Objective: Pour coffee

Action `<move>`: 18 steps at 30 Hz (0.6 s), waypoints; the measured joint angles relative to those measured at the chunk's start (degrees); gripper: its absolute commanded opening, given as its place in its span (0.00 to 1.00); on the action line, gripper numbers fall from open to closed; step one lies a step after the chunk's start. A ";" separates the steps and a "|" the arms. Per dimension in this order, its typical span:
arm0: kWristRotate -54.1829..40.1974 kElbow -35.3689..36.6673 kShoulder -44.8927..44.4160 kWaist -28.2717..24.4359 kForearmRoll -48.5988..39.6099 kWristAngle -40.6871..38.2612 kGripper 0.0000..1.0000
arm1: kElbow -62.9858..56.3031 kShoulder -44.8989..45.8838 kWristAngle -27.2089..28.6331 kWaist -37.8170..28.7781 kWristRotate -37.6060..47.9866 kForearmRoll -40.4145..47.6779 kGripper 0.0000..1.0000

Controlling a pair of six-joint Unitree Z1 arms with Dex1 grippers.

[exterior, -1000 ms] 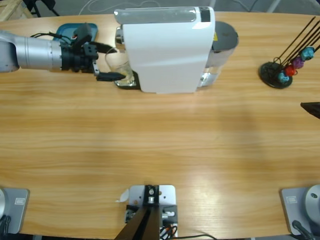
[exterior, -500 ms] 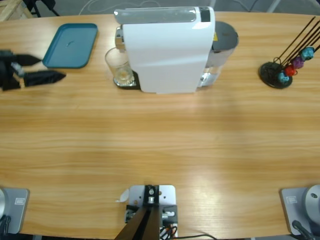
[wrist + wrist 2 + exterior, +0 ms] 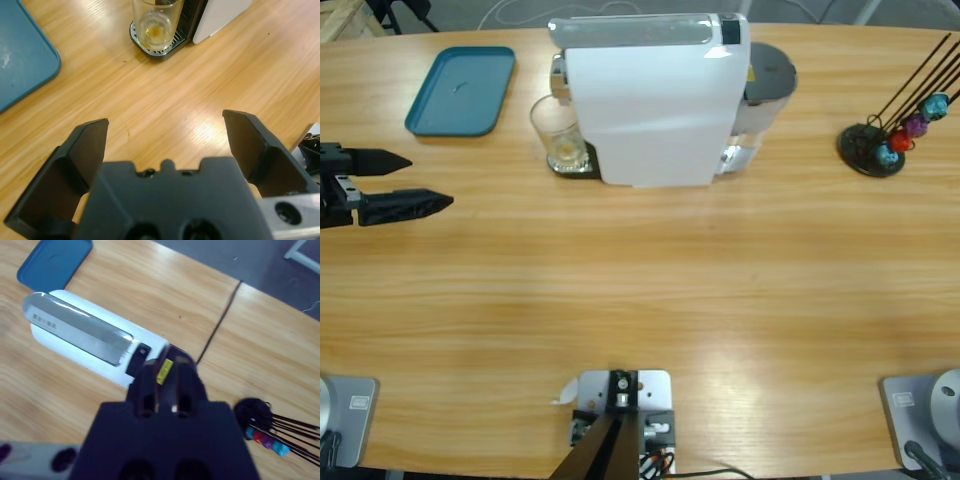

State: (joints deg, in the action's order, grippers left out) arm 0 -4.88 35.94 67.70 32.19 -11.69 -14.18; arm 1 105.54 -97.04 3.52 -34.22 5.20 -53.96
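**Left gripper clear of the glass, wide table open below**

You have the left gripper (image 3: 415, 182) at the left edge of the high view, its two black jaws spread apart and holding nothing, pointing right over bare wood. In the left wrist view the left gripper (image 3: 167, 137) looks toward the clear drinking glass (image 3: 156, 22), which stands well apart from it at the top of the frame.

The clear drinking glass (image 3: 558, 134) sits upright on the dark drip tray (image 3: 574, 165) of the white box-shaped coffee machine (image 3: 650, 100), upper middle of the high view. The coffee (image 3: 154, 31) is a thin brownish layer at the glass bottom — nothing more than that shows.

The teal rectangular plastic tray (image 3: 461, 90) lies in the upper left, near the table's far edge and beside the glass without touching it. The black capsule stand with thin rods and coloured capsules (image 3: 888, 140) is at the upper right.

The long wooden table (image 3: 650, 300) is bare across the whole middle and lower frame.

The right gripper (image 3: 162, 385) looks down on the machine from above; its black jaws lie together — shut on nothing.
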 measured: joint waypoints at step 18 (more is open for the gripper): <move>0.00 -1.18 1.00 0.13 3.77 1.84 1.00 | 5.67 -8.68 -4.75 -0.92 -2.25 -5.52 0.00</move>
State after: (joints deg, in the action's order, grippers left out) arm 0 -4.88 34.76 68.69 32.32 -7.92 -12.35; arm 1 111.21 -105.71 -1.23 -35.13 2.95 -59.48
